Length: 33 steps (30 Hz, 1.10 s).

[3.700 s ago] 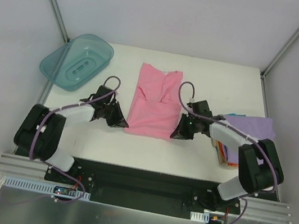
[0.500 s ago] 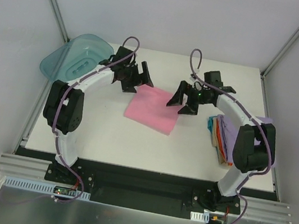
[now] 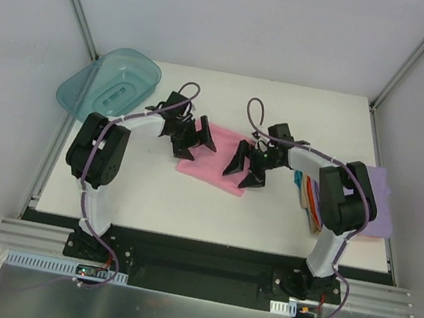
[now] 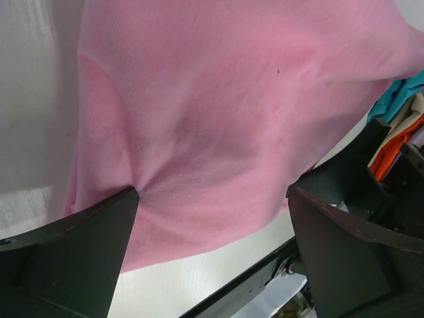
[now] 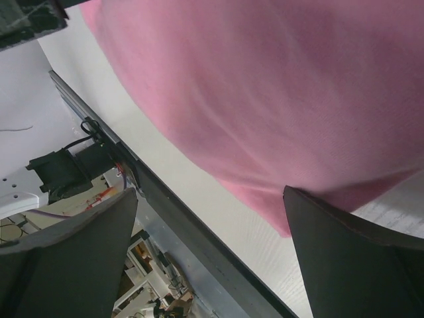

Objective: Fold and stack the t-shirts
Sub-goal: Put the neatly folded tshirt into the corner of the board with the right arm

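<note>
Mid-table [image 3: 188, 208]: the pink t-shirt [image 3: 219, 157] lies flat on the white surface, folded into a compact rectangle. The left gripper [image 3: 196, 142] sits at its left edge with jaws spread wide — in the wrist view one fingertip [image 4: 126, 199] touches the cloth, puckers radiating from it. The right gripper [image 3: 244, 169] is at the right edge, also wide, gripping nothing. Further right is the folded stack [image 3: 307, 192] — orange and teal edges, lavender tee [image 3: 381, 198] on top. Far left corner: teal tub [image 3: 110, 86].
</note>
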Each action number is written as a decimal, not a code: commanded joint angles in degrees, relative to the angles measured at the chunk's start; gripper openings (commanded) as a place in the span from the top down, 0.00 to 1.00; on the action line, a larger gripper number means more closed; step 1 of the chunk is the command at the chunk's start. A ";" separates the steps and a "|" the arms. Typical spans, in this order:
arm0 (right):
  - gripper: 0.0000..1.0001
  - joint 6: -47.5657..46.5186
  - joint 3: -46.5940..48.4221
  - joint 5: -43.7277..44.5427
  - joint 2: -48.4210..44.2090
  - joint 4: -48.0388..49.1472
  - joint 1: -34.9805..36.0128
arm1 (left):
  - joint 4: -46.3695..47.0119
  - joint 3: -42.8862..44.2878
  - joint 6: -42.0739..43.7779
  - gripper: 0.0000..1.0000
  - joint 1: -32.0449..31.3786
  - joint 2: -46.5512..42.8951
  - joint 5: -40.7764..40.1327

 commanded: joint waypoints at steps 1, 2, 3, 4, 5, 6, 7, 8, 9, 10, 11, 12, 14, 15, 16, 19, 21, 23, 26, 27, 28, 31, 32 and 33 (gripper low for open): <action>0.03 -0.09 -2.49 0.35 -0.69 1.71 -0.11 | 1.52 -5.79 -0.21 0.01 -0.21 -2.17 1.81; 0.03 -0.10 -3.45 0.70 -1.30 1.71 -0.11 | 1.78 -8.07 -0.21 0.01 -0.21 -2.87 1.89; 0.03 0.08 -4.25 1.06 -1.66 1.80 -0.11 | 2.05 -9.31 -0.21 0.01 -0.38 -4.36 1.98; 0.03 0.08 -4.86 1.32 -2.10 1.71 -0.11 | 2.22 -10.63 -0.12 0.01 -0.56 -5.33 1.90; 0.03 0.08 -6.44 1.41 -3.49 1.80 -0.11 | 2.49 -13.42 -0.03 0.01 -0.74 -6.30 1.81; 0.03 0.08 -7.50 1.58 -4.38 1.80 -0.02 | 2.58 -14.76 0.14 0.01 -1.26 -8.31 1.63; 0.03 0.08 -8.46 2.20 -6.39 1.71 -0.02 | 2.49 -16.16 0.41 0.01 -1.44 -9.37 2.15; 0.03 0.08 -10.74 2.29 -7.54 1.28 -0.02 | 2.49 -19.31 0.49 0.01 -1.53 -11.38 3.46; 0.03 0.08 -11.80 2.38 -8.85 1.01 0.15 | 2.49 -20.99 0.58 0.01 -1.62 -12.71 4.35; 0.03 -0.01 -13.29 2.73 -11.65 0.75 0.24 | 2.49 -22.84 0.58 0.01 -2.14 -14.20 4.53; 0.03 -0.53 -14.44 3.42 -13.42 -0.47 0.59 | 2.49 -26.68 0.24 0.00 -2.58 -16.04 4.36; 0.03 -0.80 -16.71 4.48 -14.92 -1.35 1.29 | 2.58 -28.46 -0.73 0.01 -3.19 -19.89 4.01; 0.03 -0.71 -18.40 7.64 -19.40 -3.64 2.43 | 2.58 -33.02 -2.13 0.01 -6.18 -26.04 2.87; 0.03 -0.54 -19.71 8.00 -20.63 -4.26 4.18 | 2.49 -34.01 -2.66 0.01 -7.41 -27.91 2.51; 0.03 -0.27 -19.99 8.35 -23.08 -4.87 5.07 | 2.49 -34.71 -2.93 0.01 -9.59 -29.93 2.34; 0.03 -0.18 -18.33 13.07 -29.58 -8.82 9.11 | 1.44 -36.39 -3.64 0.01 -10.93 -37.84 1.20; 0.03 -1.58 -16.13 17.47 -33.63 -12.95 10.95 | -0.22 -35.87 -2.76 0.01 -11.02 -44.25 -1.69; 0.03 -2.99 -12.26 26.78 -40.75 -15.33 12.02 | -4.70 -33.07 -0.31 0.01 -11.02 -50.39 -4.59; 0.03 -4.93 -10.85 39.79 -52.26 -12.63 13.08 | -10.51 -29.03 2.33 0.01 -11.02 -57.34 -13.81; 0.03 -5.28 -11.20 42.43 -55.07 -11.48 13.16 | -11.65 -28.49 2.34 0.01 -11.02 -58.85 -17.14; 0.03 -3.89 -11.63 51.33 -59.62 -10.69 13.08 | -12.36 -28.05 2.43 0.01 -10.93 -60.17 -22.40; 0.03 0.77 -14.09 66.78 -64.23 -10.59 12.90 | -13.59 -27.87 1.90 0.01 -10.93 -63.78 -31.64; 0.03 -0.70 -13.58 66.71 -64.33 -10.42 12.81 | -14.03 -27.95 1.47 0.01 -10.93 -64.39 -33.33; 0.03 -2.45 -12.70 63.49 -63.89 -10.68 12.81 | -14.38 -27.95 1.03 0.01 -10.85 -64.49 -34.92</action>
